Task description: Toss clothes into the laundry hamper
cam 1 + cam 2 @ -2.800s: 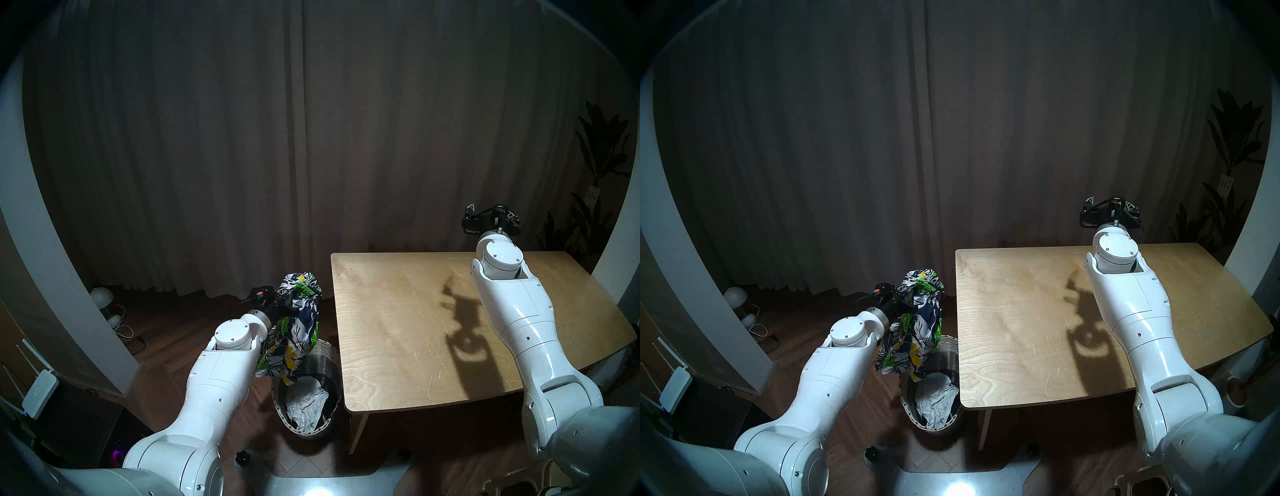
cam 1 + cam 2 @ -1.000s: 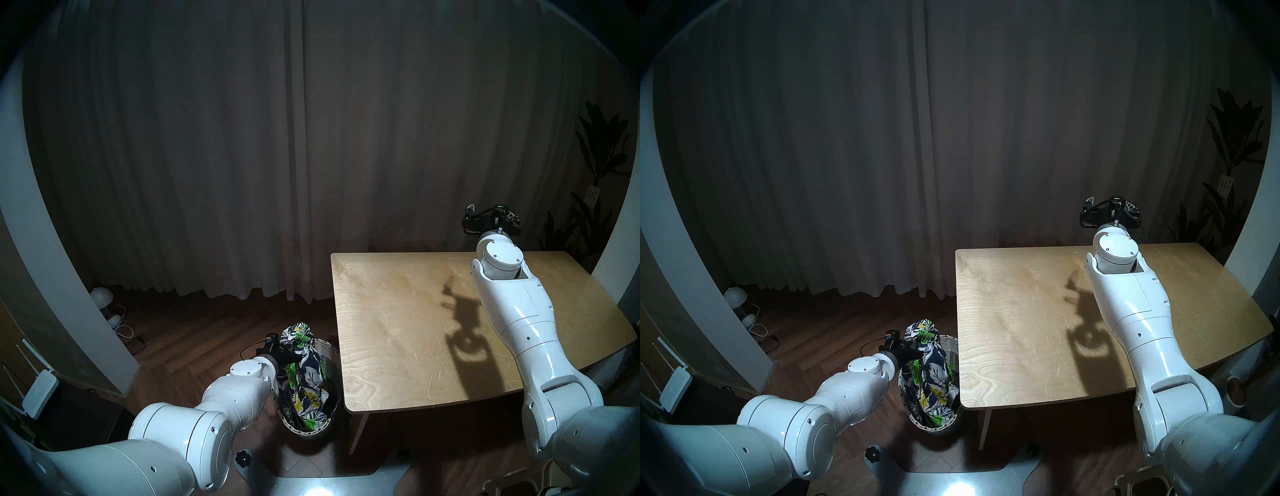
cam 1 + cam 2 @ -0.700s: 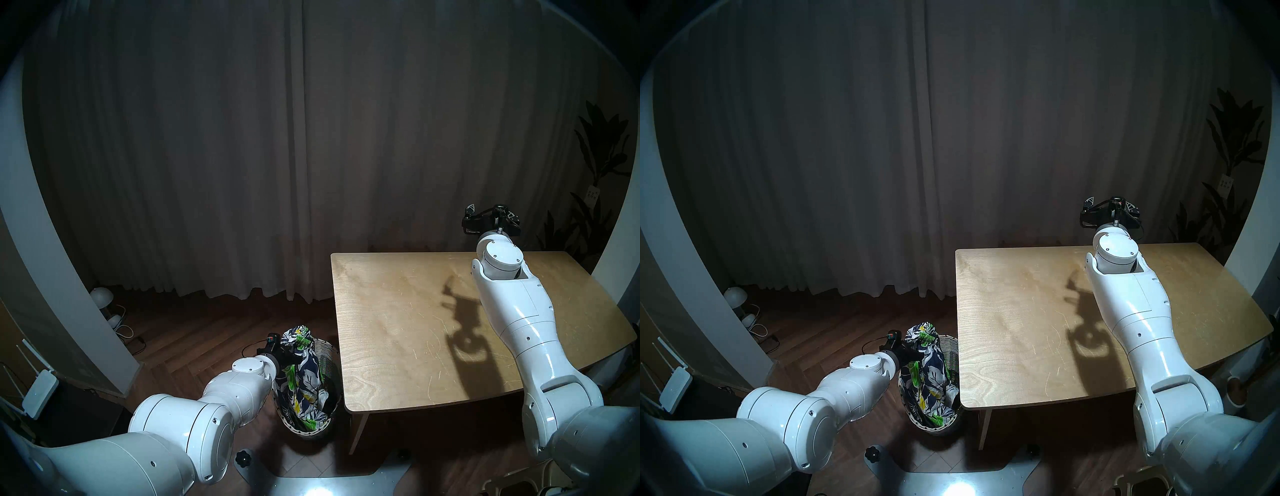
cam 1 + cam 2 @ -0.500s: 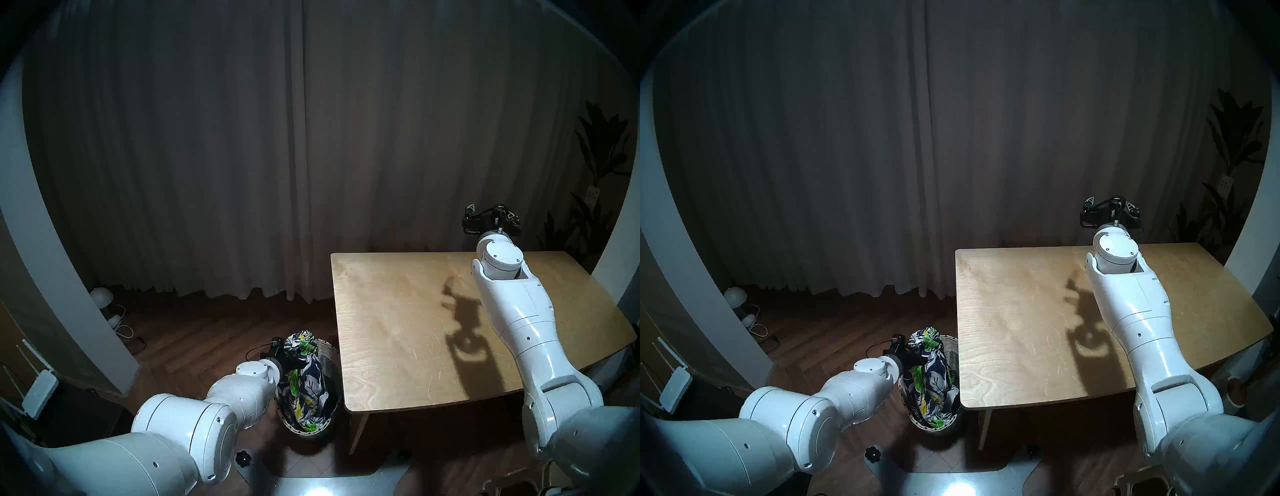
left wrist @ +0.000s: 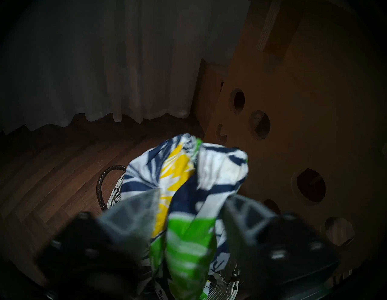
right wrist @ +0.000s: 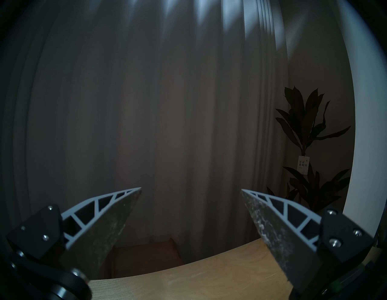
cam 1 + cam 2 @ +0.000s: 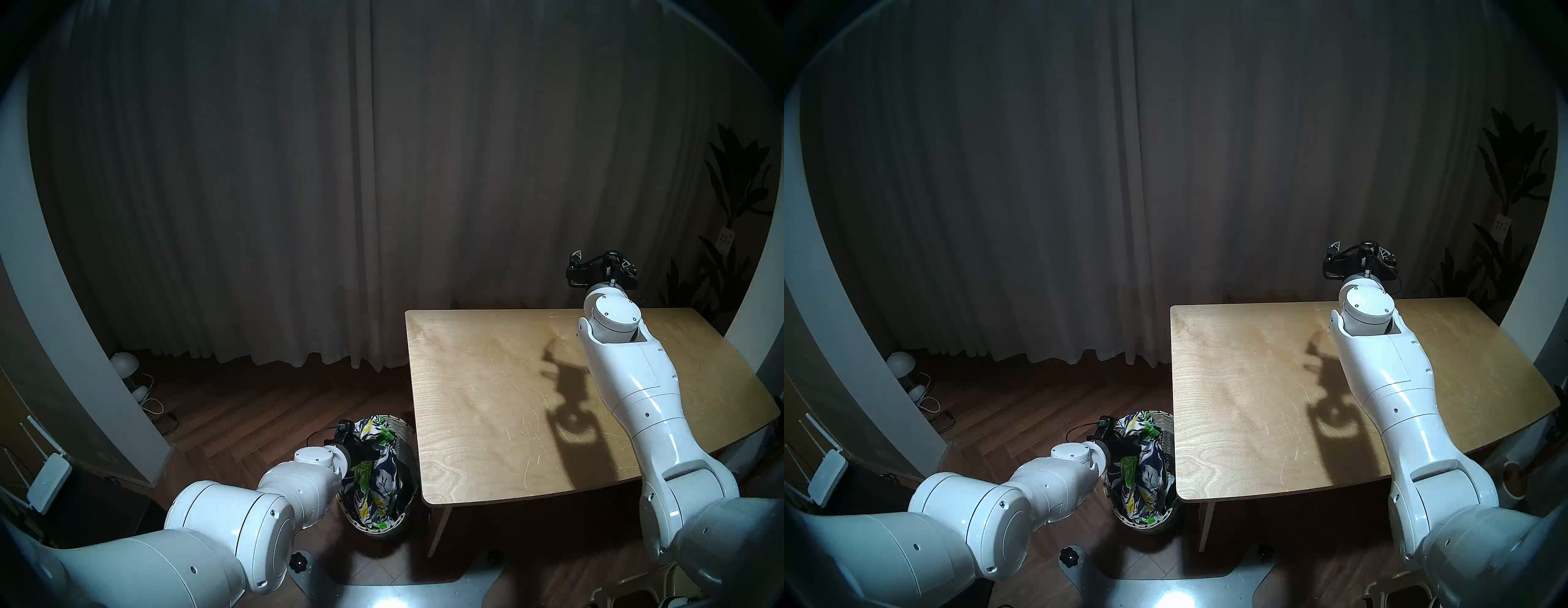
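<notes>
Looks like a home, a dim living room: floor-length grey curtains, dark herringbone wood floor, plywood worktop, leafy potted plant in the corner, small mushroom lamp, router, woven laundry hamper holding leaf-print clothes.

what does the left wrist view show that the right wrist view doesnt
Only the left wrist view shows the leaf-print garment bunched between the blurred fingers of the left gripper, the hamper with its dark loop handle beneath, the wooden floor and the table's underside.

Only the right wrist view shows the right gripper, open and empty, the tabletop and a tagged plant.

Both show the grey curtain.
</notes>
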Controlling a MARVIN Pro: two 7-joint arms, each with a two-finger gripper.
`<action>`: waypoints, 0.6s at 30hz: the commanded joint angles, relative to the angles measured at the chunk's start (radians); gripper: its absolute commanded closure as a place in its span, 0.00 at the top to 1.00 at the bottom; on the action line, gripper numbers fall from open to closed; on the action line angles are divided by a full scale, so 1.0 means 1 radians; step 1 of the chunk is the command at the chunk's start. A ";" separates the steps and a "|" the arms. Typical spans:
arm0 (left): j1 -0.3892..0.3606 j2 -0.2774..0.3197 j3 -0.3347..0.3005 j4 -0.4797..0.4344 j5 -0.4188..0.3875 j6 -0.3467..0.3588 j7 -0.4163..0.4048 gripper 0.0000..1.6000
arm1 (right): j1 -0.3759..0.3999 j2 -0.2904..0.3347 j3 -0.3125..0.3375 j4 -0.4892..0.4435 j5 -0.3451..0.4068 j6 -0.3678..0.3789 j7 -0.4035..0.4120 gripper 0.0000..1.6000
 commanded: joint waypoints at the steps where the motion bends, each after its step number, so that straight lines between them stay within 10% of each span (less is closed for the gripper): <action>1: -0.020 -0.005 -0.006 -0.019 -0.008 -0.024 -0.021 0.80 | 0.016 0.000 0.000 -0.020 -0.001 -0.004 0.002 1.00; 10: -0.020 0.017 -0.043 -0.044 -0.040 -0.095 -0.052 0.75 | 0.015 0.000 0.000 -0.021 0.000 -0.004 0.002 1.00; 18: -0.063 0.067 -0.126 -0.149 -0.115 -0.222 -0.077 1.00 | 0.016 0.000 0.000 -0.017 -0.001 -0.004 0.002 1.00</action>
